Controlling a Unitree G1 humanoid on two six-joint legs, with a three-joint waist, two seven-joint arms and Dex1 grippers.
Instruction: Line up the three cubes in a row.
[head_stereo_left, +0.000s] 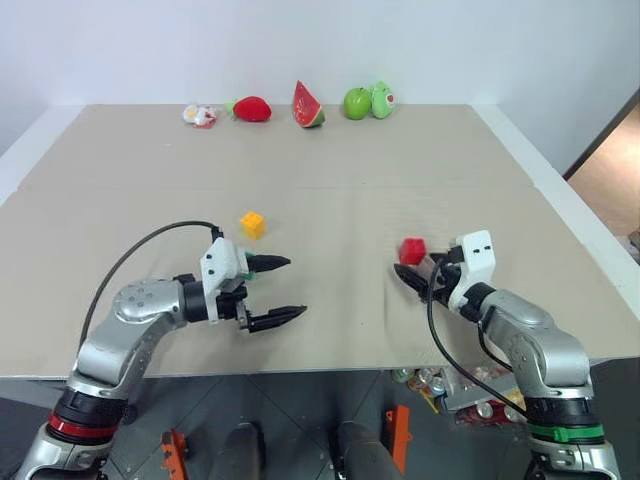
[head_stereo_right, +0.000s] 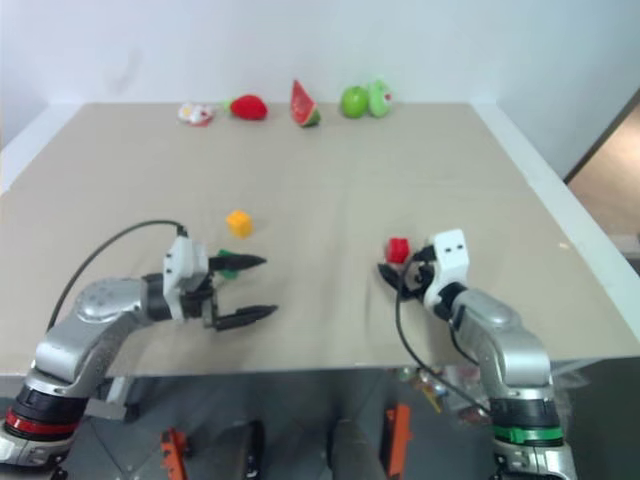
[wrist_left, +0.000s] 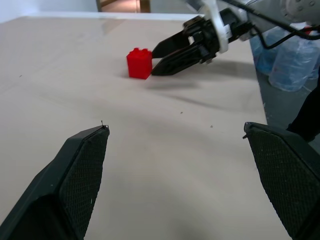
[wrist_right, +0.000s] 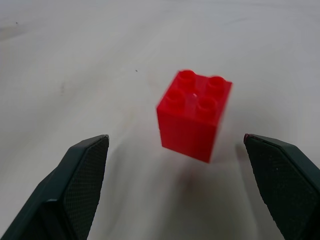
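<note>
Both grippers hold nothing, fingers spread wide: left gripper (head_stereo_left: 283, 290) beside the yellow cube (head_stereo_left: 253, 224), right gripper (wrist_right: 175, 187) just short of the red cube (wrist_right: 194, 114); a green cube (head_stereo_right: 229, 263) peeks behind the left fingers.

A wide beige surface (head_stereo_left: 330, 160) is seen, with white walls behind it. Along its far edge a row of toys is laid out: a small white-and-red item (head_stereo_left: 200, 115), a strawberry (head_stereo_left: 251, 108), a watermelon slice (head_stereo_left: 307, 105), a green apple (head_stereo_left: 357, 102) and, touching the apple, a second green piece (head_stereo_left: 382, 99). Nearer the front, a yellow-orange cube (head_stereo_left: 253, 224) is set left of centre, and a red cube (head_stereo_left: 412, 250) is set to the right, studs upward, well apart from it. A green cube (head_stereo_right: 226, 261) is glimpsed just in front of the yellow-orange one, largely hidden.
</note>
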